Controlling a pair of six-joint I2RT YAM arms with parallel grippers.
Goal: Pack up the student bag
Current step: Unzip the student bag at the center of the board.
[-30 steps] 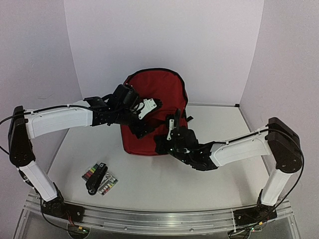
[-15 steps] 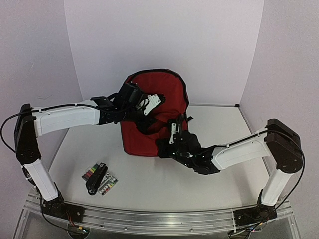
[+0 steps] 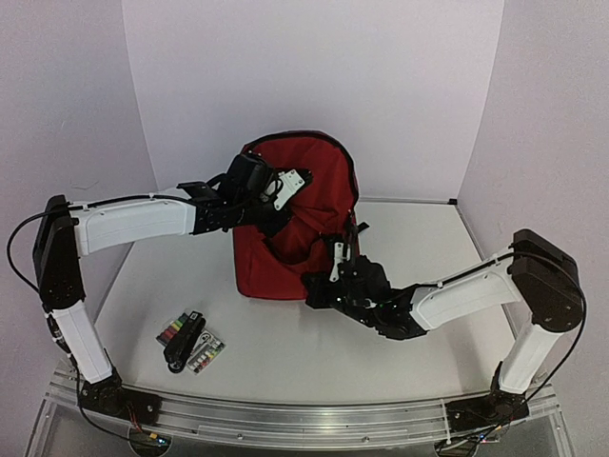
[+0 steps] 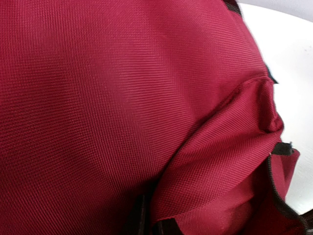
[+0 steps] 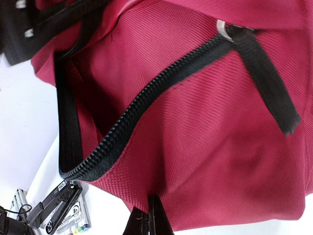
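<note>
Red cloth, limp and light I reckon: my left fingers (image 4: 142, 218) and right fingers (image 5: 156, 220) pinch the student bag (image 3: 314, 171) by its loose folds.

White tabletop (image 3: 285, 357), matte, evenly lit. Enclosed on three sides by plain pale lilac panels: back wall (image 3: 314, 67), left wall (image 3: 57, 105), right wall (image 3: 557, 114). Aluminium rail (image 3: 314, 419) along near edge. Soft, diffuse shadows only.

We see the student bag (image 3: 309, 176) upright at the back of the bench (image 3: 285, 357), left gripper (image 3: 270, 225) against its upper left, right gripper (image 3: 320, 286) at its lower front edge, a flat pack (image 3: 204, 355), perhaps pens, front left, a tool (image 3: 180, 346) across it.
</note>
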